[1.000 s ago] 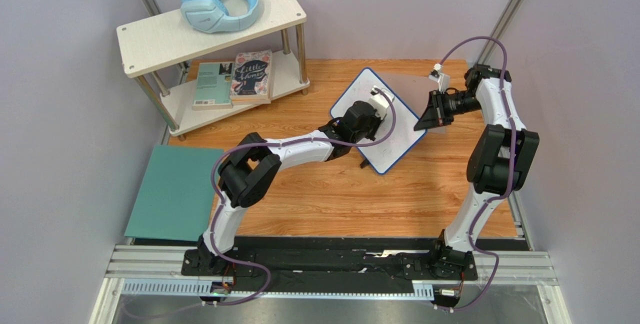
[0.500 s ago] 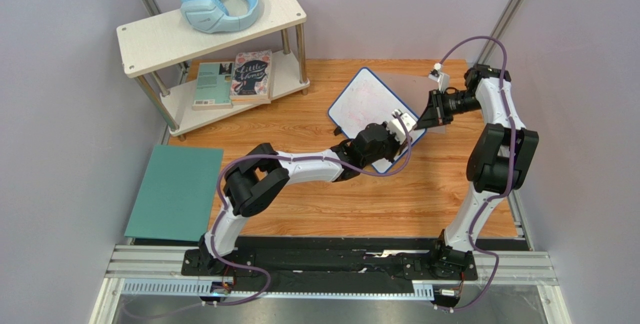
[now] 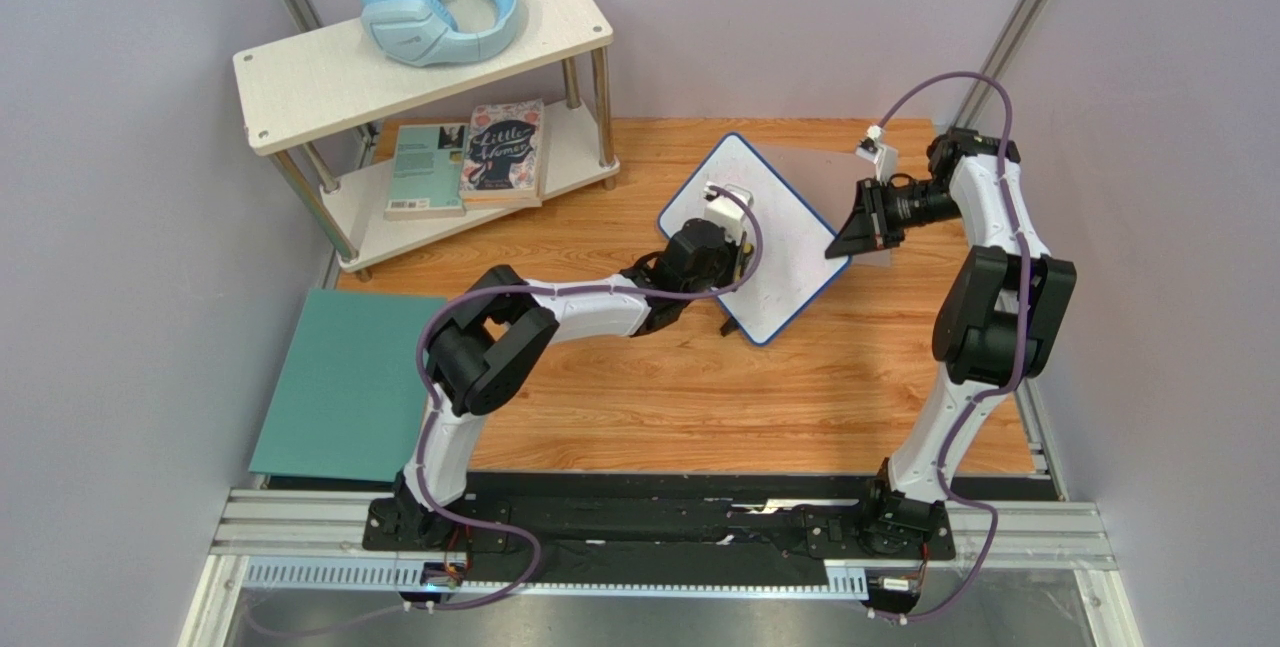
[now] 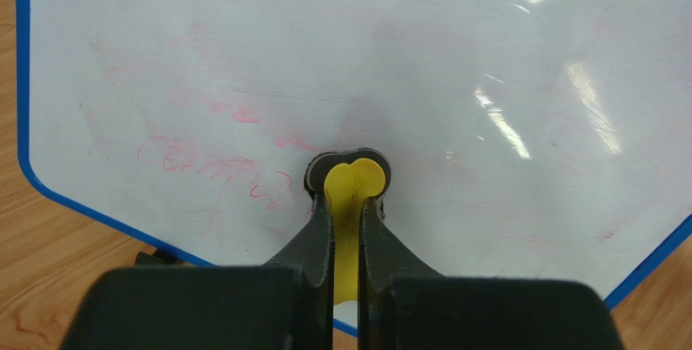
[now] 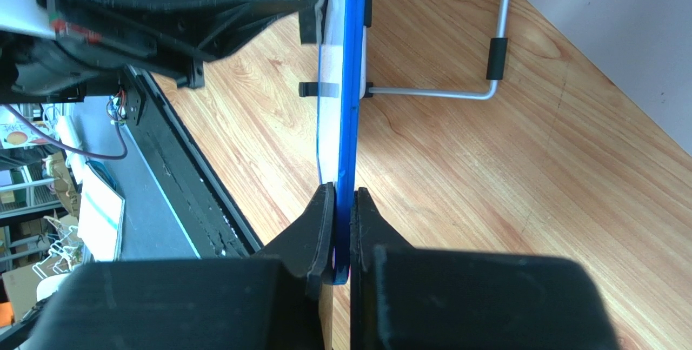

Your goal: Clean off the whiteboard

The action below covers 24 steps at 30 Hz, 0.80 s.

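The whiteboard (image 3: 781, 250), white with a thin blue frame, stands tilted at the back middle of the wooden table. In the left wrist view its face (image 4: 455, 58) carries faint pink-red scribbles (image 4: 219, 167) at the lower left. My left gripper (image 4: 347, 196) is shut on a yellow eraser (image 4: 355, 181) with a dark pad, pressed on the board's face; in the top view the left gripper (image 3: 721, 220) sits over the board's left part. My right gripper (image 5: 341, 204) is shut on the board's blue edge (image 5: 349, 106), at its right corner (image 3: 845, 242).
A white two-tier shelf (image 3: 301, 77) at the back left carries light-blue headphones (image 3: 436, 10) and books (image 3: 504, 152) below. A teal mat (image 3: 353, 385) lies at the table's left. The board's wire stand (image 5: 455, 90) rests on the wood behind it.
My left gripper with the eraser swept from the board's lower right corner up and left across its face. The right gripper kept its hold on the board's edge.
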{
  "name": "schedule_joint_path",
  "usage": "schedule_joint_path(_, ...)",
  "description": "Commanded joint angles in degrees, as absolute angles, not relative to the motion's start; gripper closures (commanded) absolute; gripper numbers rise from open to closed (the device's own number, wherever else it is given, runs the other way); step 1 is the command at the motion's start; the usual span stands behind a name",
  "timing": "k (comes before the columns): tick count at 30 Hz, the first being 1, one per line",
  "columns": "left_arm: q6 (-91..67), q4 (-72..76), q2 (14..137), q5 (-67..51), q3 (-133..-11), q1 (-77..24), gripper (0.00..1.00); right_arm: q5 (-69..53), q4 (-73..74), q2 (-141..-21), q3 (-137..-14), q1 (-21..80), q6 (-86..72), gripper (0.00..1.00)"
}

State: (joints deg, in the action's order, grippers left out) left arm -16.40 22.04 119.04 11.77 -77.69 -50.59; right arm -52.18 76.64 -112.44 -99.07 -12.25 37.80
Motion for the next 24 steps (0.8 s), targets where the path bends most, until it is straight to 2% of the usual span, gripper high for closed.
schedule_joint_path(1, -16.35, 16.88, 121.63, 8.63, -80.14, -50.62, 1.0, -49.31, 76.03, -113.2, -100.46, -11.07, 42.98, 1.0)
schedule_joint_path(7, -6.6, 19.42, 121.56, 3.78, -81.13, -59.83, 1.0, -49.04, 76.11, -113.2, -100.63, -11.07, 42.89, 1.0)
schedule_joint_path(12, -3.42, 22.94, 120.5, 1.32, -78.93, -63.54, 1.0, -49.13, 76.38, -113.38, -101.16, -11.07, 42.89, 1.0)
schedule_joint_path(16, -5.97, 21.98, 120.67, 7.01, -79.36, -62.06, 1.0, -49.13, 76.55, -113.64, -101.43, -11.07, 42.89, 1.0)
schedule_joint_path(24, -18.45, 17.93, 120.32, 8.09, -83.32, -49.85, 1.0, -48.69, 77.25, -113.73, -101.87, -11.07, 43.5, 1.0)
